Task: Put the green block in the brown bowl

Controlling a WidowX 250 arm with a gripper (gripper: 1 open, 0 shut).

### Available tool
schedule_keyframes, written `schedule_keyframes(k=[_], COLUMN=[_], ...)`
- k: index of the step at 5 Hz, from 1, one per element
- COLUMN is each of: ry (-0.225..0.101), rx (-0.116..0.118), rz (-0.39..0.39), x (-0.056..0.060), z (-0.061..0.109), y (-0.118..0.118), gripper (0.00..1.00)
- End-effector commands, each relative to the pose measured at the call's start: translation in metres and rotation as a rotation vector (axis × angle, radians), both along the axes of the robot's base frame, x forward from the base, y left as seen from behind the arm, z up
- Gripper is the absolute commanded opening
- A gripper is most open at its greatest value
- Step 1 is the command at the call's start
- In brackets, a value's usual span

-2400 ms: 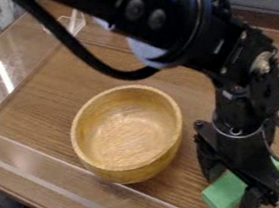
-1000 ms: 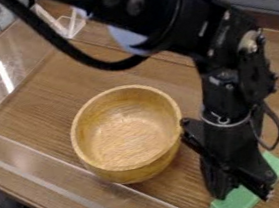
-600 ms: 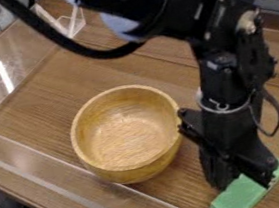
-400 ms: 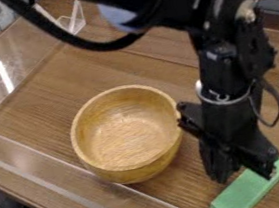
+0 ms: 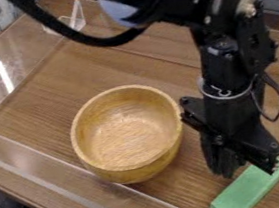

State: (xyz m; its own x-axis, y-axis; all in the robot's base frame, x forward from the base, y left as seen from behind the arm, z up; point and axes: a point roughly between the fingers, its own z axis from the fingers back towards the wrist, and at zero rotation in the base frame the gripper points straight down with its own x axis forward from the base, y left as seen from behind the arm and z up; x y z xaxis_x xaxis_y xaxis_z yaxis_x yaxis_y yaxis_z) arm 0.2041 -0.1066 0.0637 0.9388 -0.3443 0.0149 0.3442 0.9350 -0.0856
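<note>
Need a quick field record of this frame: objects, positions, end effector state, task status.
surface: wooden table
brown bowl: upright, nothing inside
green block: lies on the table right of the bowl, outside it
end effector: pointing down right above the block's upper end; open or shut cannot be told
contact: grip on the block not clear
task status: block not yet in bowl

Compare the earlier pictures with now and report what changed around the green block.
More of the green block now shows, lying flat on the table right of the brown bowl. The gripper has lifted slightly above it; whether it has let go is unclear. The bowl stayed put, empty.
</note>
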Motion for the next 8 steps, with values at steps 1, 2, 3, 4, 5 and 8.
schedule_keyframes(k=[1, 2, 3, 4, 5, 8], ry=[-0.038, -0.046, -0.053, -0.061, -0.073, -0.047], rx=[-0.013, -0.017, -0.021, -0.025, -0.021, -0.024], rz=[-0.006, -0.007, -0.017, -0.021, -0.018, 0.014], x=[0.007, 0.008, 0.007, 0.007, 0.009, 0.0], z=[0.0, -0.012, -0.028, -0.039, -0.039, -0.009], y=[-0.004, -0.009, -0.012, -0.012, -0.011, -0.002], gripper=[1.0, 1.0, 1.0, 1.0, 1.0, 0.0])
